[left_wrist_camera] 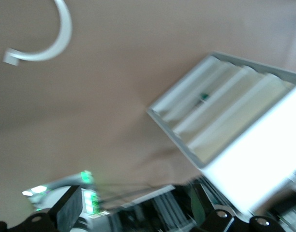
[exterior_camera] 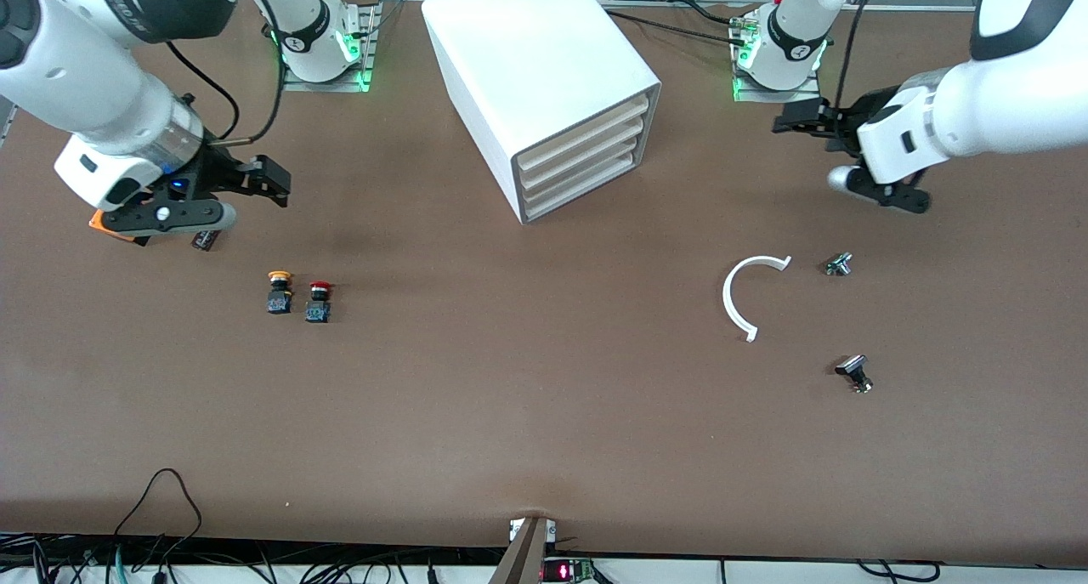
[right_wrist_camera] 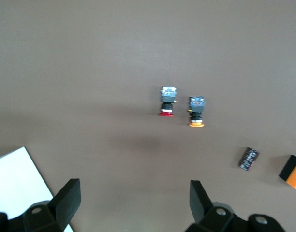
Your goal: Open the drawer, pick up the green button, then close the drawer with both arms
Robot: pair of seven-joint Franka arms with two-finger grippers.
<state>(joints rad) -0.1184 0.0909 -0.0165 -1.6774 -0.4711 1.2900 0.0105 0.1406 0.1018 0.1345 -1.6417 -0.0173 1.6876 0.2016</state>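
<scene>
The white box cabinet [exterior_camera: 544,74] stands at the table's middle, near the arms' bases. Its four cream-fronted drawers are all shut; the drawer [exterior_camera: 586,186] is the lowest. In the left wrist view the cabinet [left_wrist_camera: 254,159] shows its drawer fronts, and a small green speck [left_wrist_camera: 203,98] shows just above the lowest front [left_wrist_camera: 179,87]. No green-capped button shows in the front view. My left gripper [exterior_camera: 790,125] is open and empty, in the air beside the cabinet at the left arm's end; it also shows in its wrist view [left_wrist_camera: 136,210]. My right gripper [exterior_camera: 270,180] is open and empty at the right arm's end, as its wrist view [right_wrist_camera: 136,203] confirms.
A yellow-capped button [exterior_camera: 279,292] and a red-capped button [exterior_camera: 319,302] stand side by side near the right gripper. A black cylinder [exterior_camera: 204,240] and an orange piece [exterior_camera: 106,224] lie under that arm. A white C-shaped strip [exterior_camera: 738,299] and two small metal parts [exterior_camera: 839,264] [exterior_camera: 855,373] lie toward the left arm's end.
</scene>
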